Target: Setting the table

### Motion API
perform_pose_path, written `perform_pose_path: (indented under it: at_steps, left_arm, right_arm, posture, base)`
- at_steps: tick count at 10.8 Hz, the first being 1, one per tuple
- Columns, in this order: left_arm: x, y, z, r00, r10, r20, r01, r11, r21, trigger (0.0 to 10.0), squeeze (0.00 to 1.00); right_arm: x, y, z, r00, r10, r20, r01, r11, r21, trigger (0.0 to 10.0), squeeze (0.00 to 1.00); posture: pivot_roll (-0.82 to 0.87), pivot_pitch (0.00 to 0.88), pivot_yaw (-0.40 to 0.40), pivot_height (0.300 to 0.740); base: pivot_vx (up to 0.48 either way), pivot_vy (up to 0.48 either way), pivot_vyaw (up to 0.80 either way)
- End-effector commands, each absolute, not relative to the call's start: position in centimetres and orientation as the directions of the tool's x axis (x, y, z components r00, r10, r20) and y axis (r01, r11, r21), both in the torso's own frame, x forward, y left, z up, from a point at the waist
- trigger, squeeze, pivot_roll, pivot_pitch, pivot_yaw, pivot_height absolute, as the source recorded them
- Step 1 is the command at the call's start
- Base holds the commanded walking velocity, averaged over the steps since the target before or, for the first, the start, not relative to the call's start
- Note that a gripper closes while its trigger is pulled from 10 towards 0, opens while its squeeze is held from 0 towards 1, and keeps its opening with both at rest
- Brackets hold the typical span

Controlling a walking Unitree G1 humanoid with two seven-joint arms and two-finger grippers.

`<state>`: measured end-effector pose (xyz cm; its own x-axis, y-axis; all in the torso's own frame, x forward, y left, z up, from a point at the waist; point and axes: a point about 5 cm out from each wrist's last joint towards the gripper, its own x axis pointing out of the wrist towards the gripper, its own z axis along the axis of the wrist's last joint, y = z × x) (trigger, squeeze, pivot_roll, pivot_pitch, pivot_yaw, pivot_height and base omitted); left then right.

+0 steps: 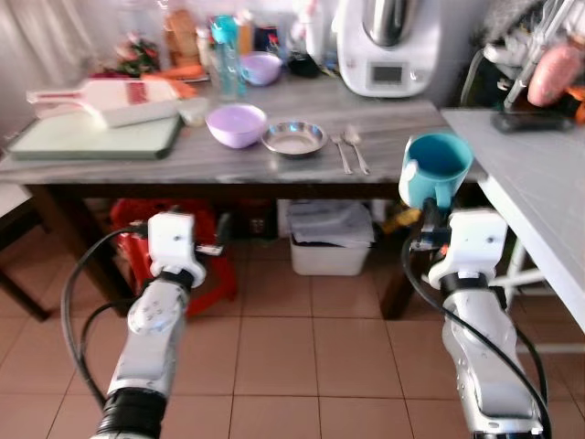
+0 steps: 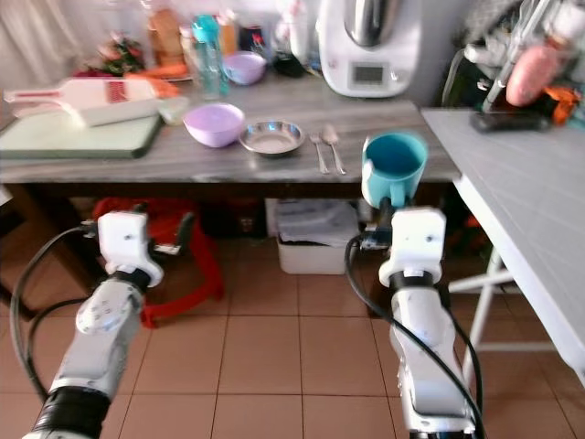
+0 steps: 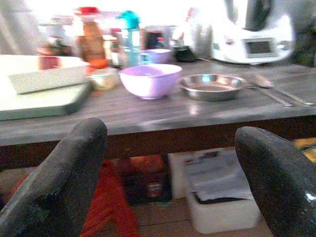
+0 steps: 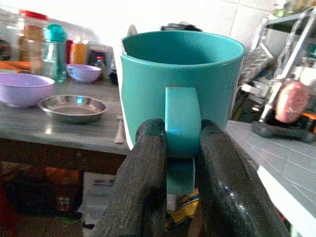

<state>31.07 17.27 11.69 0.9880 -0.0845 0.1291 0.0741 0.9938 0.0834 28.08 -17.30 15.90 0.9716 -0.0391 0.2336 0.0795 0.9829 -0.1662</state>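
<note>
Jaws of the right gripper (image 4: 180,163) are clamping the handle of a teal mug (image 1: 437,169), one black finger (image 4: 140,182) on each side; jaws of the left gripper (image 3: 173,173) are standing wide apart with nothing between them. Both grippers are hovering in front of a grey wood-grain table (image 1: 219,165), above the level of its top, over a floor of terracotta tiles (image 1: 292,347). A second, pale tiled surface (image 1: 539,183) is running along beside the right gripper.

The mug is standing upright above the right gripper, opening upward, its handle facing the wrist; it is hanging in front of the table's right end, clear of the tabletop.

Beyond the left gripper, on the table, a lilac bowl (image 1: 237,124) is sitting just beside a steel dish (image 1: 293,138). Two pieces of cutlery (image 1: 350,149) are lying between that dish and the mug. Farther off toward the left, a pale green board (image 1: 101,137) is carrying a white and red slicer (image 1: 110,99). At the table's back edge, a smaller lilac bowl (image 1: 260,68), a teal-capped bottle (image 1: 226,55) and a white kitchen machine (image 1: 388,46) are standing among blurred jars.

Under the table, a red stool (image 1: 215,265) is sitting beyond the left gripper, and a white bin (image 1: 329,240) between the two grippers.
</note>
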Motion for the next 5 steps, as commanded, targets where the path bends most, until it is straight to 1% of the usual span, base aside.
perform_pose_path:
  at_steps: [1, 2, 3, 5]
  left_arm:
    - [30.8, 18.1, 12.1, 0.988, -0.043, 0.152, 0.024, 0.993, 0.120, 10.0, 0.00]
    - [30.0, 18.8, 11.7, 0.989, -0.006, 0.147, -0.016, 0.989, 0.147, 10.0, 0.00]
    - [29.0, 19.3, 11.0, 0.992, 0.011, 0.126, -0.031, 0.986, 0.162, 10.0, 0.00]
    - [28.0, 19.7, 10.3, 0.994, 0.031, 0.101, -0.046, 0.988, 0.149, 10.0, 0.00]
  right_arm:
    - [27.7, -17.1, 17.0, 0.959, -0.035, 0.281, 0.083, 0.984, -0.161, 10.0, 0.00]
    - [27.2, -17.2, 16.7, 0.960, -0.045, 0.275, 0.093, 0.983, -0.161, 10.0, 0.00]
    - [26.5, -17.2, 16.3, 0.963, -0.056, 0.264, 0.103, 0.981, -0.166, 10.0, 0.00]
    - [24.8, -17.7, 15.4, 0.963, -0.100, 0.251, 0.147, 0.973, -0.178, 10.0, 0.00]
  posture:
    - [0.04, 0.000, 0.022, 0.740]
    - [0.04, 0.004, 0.022, 0.740]
    - [0.05, 0.007, 0.020, 0.740]
    - [0.05, 0.009, 0.018, 0.740]
  base:
    - [0.000, 0.000, 0.52]
    - [0.000, 0.000, 0.41]
    - [0.000, 0.000, 0.00]
    - [0.000, 0.000, 0.00]
